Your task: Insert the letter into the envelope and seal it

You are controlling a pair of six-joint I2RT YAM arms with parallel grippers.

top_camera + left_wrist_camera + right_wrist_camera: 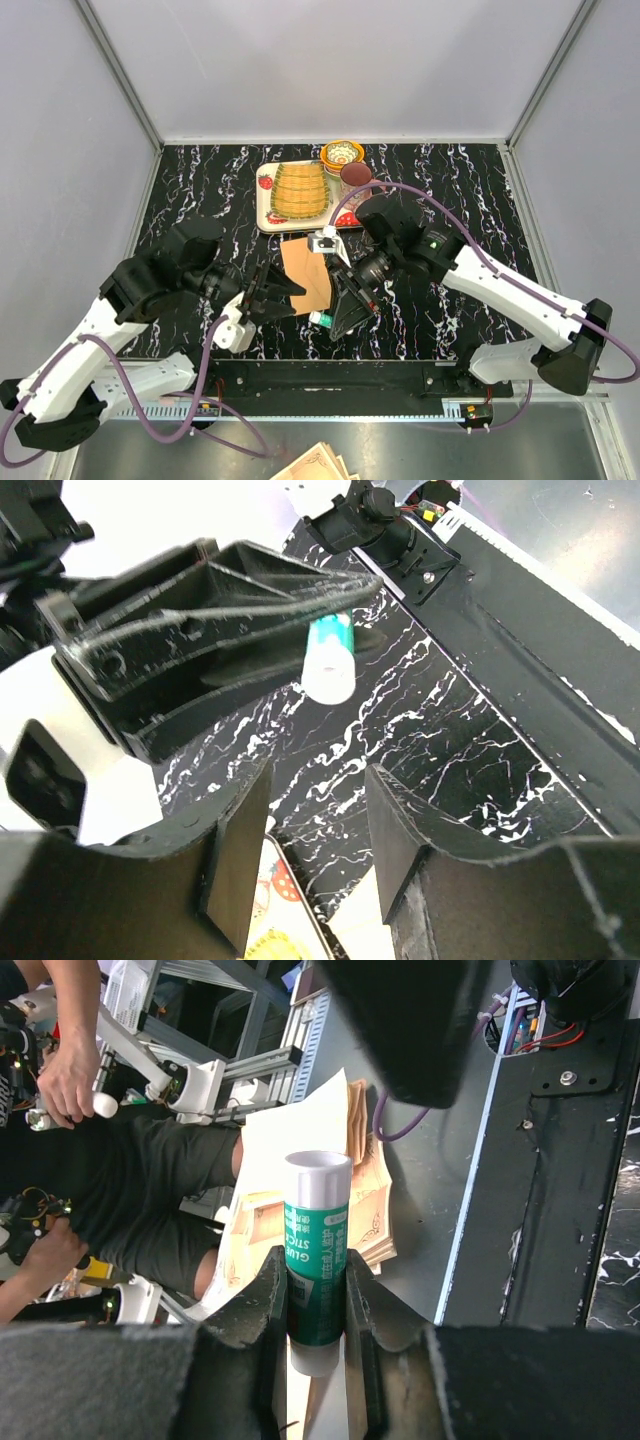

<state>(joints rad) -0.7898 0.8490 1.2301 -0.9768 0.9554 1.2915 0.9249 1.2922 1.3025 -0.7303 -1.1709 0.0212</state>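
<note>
The orange-tan envelope [308, 272] lies flat on the black marbled table [450, 190], just in front of the tray. The letter is hidden from every view. My left gripper [287, 294] hangs at the envelope's left edge; in the left wrist view it [320, 850] stands open with nothing between its fingers. My right gripper [340, 310] is at the envelope's near right corner, shut on a green and white glue stick [321, 318]. The right wrist view shows the glue stick [318, 1210] clamped between both fingers, cap end sticking out. The glue stick [330, 660] also shows in the left wrist view.
A white strawberry-patterned tray [264, 205] holding a yellow striped item stands behind the envelope. A small patterned bowl [342, 153] and a reddish-brown cup [356, 174] sit at its far right. A stack of ornate-edged beige paper [372, 1210] lies off the table's near edge.
</note>
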